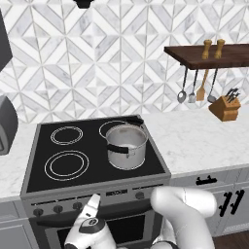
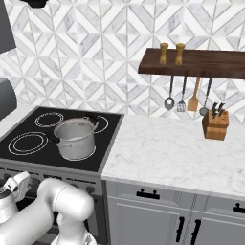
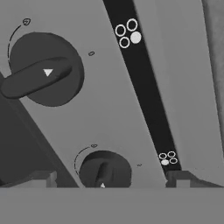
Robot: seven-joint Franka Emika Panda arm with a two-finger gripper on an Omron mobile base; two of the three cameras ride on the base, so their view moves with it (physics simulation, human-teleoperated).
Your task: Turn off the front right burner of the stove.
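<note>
The end effector [image 3: 109, 179] is spread wide and empty, facing the knob row on the stove [image 1: 97, 187] front panel. A lower knob [image 3: 104, 170] sits between its fingertips, untouched. The front right burner [image 1: 127, 155] lies under a steel pot [image 1: 126, 145]. Turning remains.
</note>
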